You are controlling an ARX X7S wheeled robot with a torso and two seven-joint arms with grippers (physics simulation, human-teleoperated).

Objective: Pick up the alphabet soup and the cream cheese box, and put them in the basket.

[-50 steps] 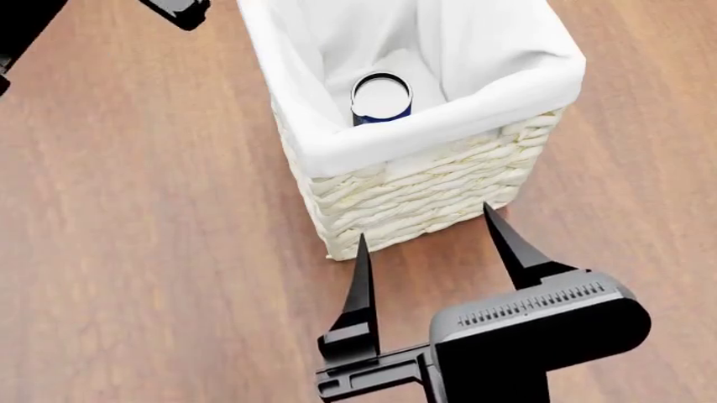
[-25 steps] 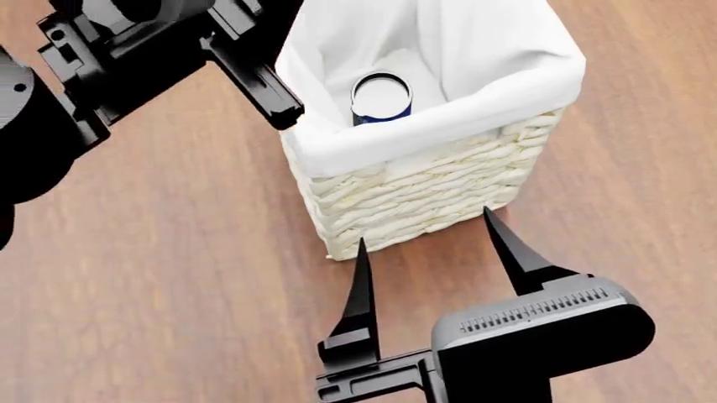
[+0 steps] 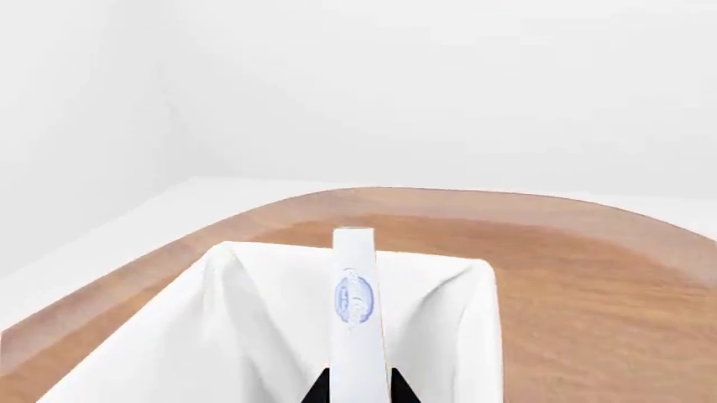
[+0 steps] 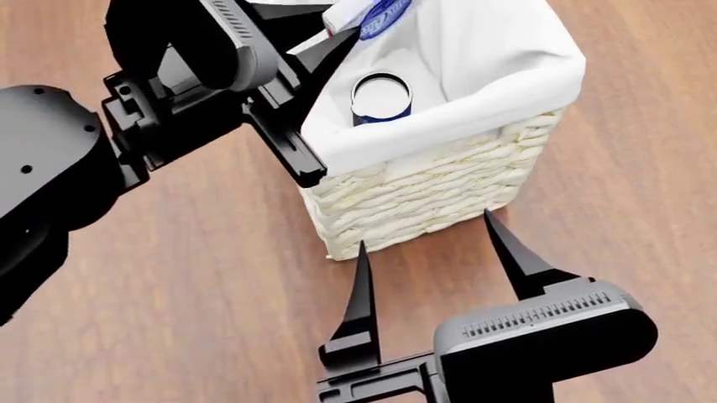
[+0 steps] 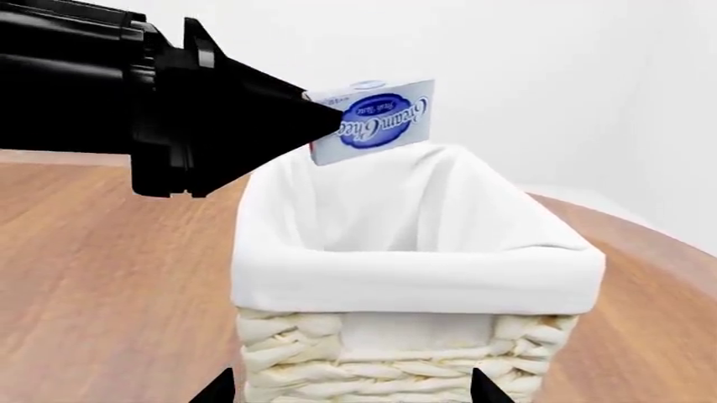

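A: What is sitting nearest the bottom edge of the head view?

B: The right gripper (image 4: 431,243) is hovering at lower centre, its two black fingers spread wide with nothing between them, their tips pointing at the near wall of the wicker basket (image 4: 448,197), just short of it.

A: And the basket itself?

B: It is standing on the wooden tabletop (image 4: 168,277) in the upper middle of the frame, white cloth lining (image 4: 471,101) folding over its rim. The alphabet soup (image 4: 381,96) is standing upright inside, silvery top showing, blue label just visible below.

A: Where is the cream cheese box?

B: The left gripper (image 4: 336,34) is reaching in from the upper left and is pinching the cream cheese box (image 5: 375,122). In the right wrist view the box is hanging above the basket's open mouth, tilted, blue lettering facing out, with the black fingertips clamping its left end. In the left wrist view the box (image 3: 358,319) is showing edge-on between the fingers, over the white lining.

A: Is the box touching the lining?

B: I cannot tell.
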